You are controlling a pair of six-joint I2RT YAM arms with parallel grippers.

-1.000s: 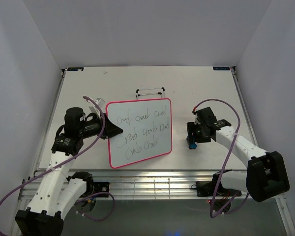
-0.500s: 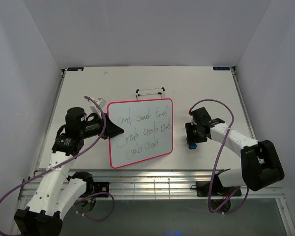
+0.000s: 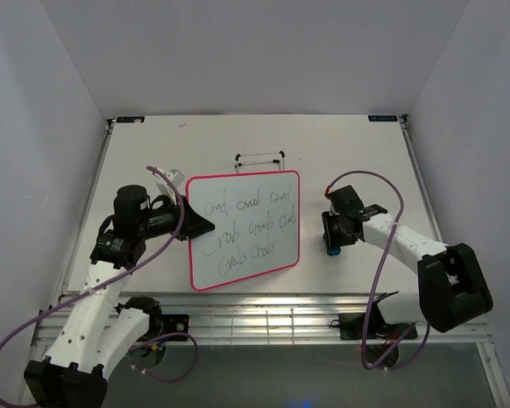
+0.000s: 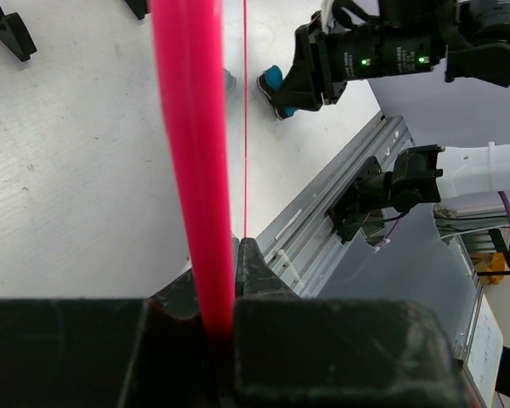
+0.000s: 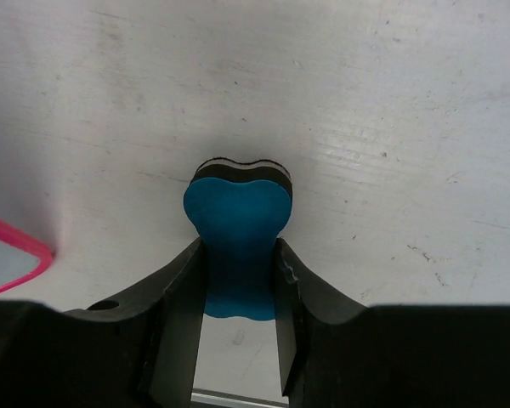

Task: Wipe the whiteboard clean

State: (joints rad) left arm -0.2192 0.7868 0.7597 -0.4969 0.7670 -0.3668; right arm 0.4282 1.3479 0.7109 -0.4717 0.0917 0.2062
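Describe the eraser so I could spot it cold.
Start at the pink-framed whiteboard in the middle of the table. Just right of it, the right gripper is shut on a small eraser. It alone is blue and bone-shaped, unlike the thin black wire stand.

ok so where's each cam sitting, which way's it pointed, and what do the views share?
Top external: above and behind the bases, looking down on the table; both arms show, left gripper clamping the whiteboard by its left edge, right gripper on the blue eraser.
Left wrist: looks along its shut fingers and the board's pink frame toward the right gripper.
Right wrist: looks down past its fingers, shut on the eraser, at the table.
Shared: all three show eraser and pink frame.
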